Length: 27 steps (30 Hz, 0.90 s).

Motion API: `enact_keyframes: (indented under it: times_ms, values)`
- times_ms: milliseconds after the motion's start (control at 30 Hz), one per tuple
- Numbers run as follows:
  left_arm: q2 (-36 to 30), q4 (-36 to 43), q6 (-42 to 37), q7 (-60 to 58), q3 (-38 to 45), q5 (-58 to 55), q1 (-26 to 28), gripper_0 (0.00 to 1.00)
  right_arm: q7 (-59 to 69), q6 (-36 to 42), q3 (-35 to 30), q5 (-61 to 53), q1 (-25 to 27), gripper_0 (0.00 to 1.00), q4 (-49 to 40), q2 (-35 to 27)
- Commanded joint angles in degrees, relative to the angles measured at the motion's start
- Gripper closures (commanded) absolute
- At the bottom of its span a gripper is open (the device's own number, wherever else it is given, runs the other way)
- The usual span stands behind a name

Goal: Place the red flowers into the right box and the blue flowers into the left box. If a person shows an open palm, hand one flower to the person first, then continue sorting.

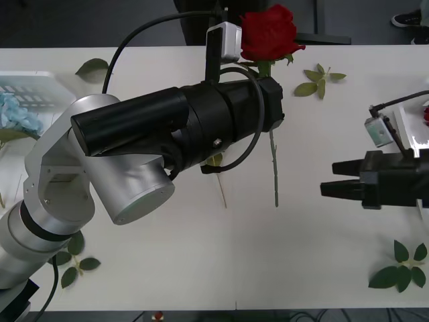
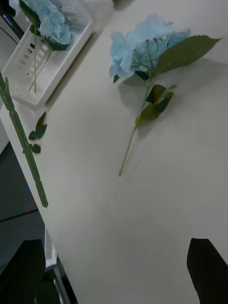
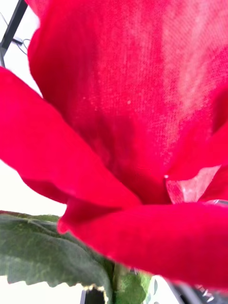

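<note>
Red rose, held up at the 12 o'clock edge of the white table; its bloom sits just beyond the tip of the left gripper, and its thin green stem hangs from the gripper toward 6 o'clock. The left gripper's fingers are clamped on the stem just under the bloom; in the left wrist view the red petals and one green leaf lie directly against the camera. The left box, at 9 o'clock, holds a blue flower. In the right wrist view a second blue flower lies flat on the table, apart from that box. The right gripper, at 3 o'clock, hovers with its black fingers apart, gripping nothing. Beside it, at the table's right edge, is the right box. Loose leaf sprigs lie scattered on the table.
</note>
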<state>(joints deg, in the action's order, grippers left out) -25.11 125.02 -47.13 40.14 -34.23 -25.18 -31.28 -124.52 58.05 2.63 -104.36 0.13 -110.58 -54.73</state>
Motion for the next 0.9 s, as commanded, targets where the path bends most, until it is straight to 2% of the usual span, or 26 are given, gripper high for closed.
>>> enact_keyframes:
  times_ms: [33,400,633,667,700,733,767,800,900]
  values:
    - [0.06,1.19,0.99,-0.41,0.30,0.57,-1.59,1.00,2.00,-5.58,3.52,0.38,-1.80,0.13,-2.80,3.67]
    - [-0.12,1.19,1.61,-0.76,0.30,0.66,-1.59,1.00,3.67,-25.80,18.11,2.58,-5.58,0.13,-3.32,11.58]
    - [-0.20,1.19,1.69,-0.85,0.30,0.66,-1.59,1.00,4.64,-27.64,19.17,1.09,-5.67,0.13,-3.24,12.54]
    - [-0.20,1.19,1.69,-0.94,0.30,0.57,-1.59,1.00,4.73,-27.64,19.17,0.74,-5.76,0.16,-3.32,12.54]
    - [-0.20,1.19,1.69,-0.94,0.30,0.66,-1.59,1.00,4.64,-27.64,19.17,0.56,-5.67,0.25,-3.32,12.54]
    - [-0.20,1.19,1.78,-0.94,0.30,0.66,-1.59,1.00,4.73,-27.64,19.17,0.56,-5.76,0.41,-3.32,12.37]
    - [-0.20,1.19,2.05,-0.94,0.30,0.57,-1.59,1.00,4.73,-27.64,19.17,0.56,-5.76,0.66,-3.32,12.37]
    - [-0.29,1.19,2.05,-0.85,0.30,0.66,-1.59,1.00,4.73,-27.64,19.08,0.38,-5.67,1.00,-3.32,12.19]
    - [-0.29,1.19,2.05,-0.94,0.30,0.57,-1.59,1.00,4.82,-27.64,19.08,0.30,-5.67,1.00,-3.32,11.84]
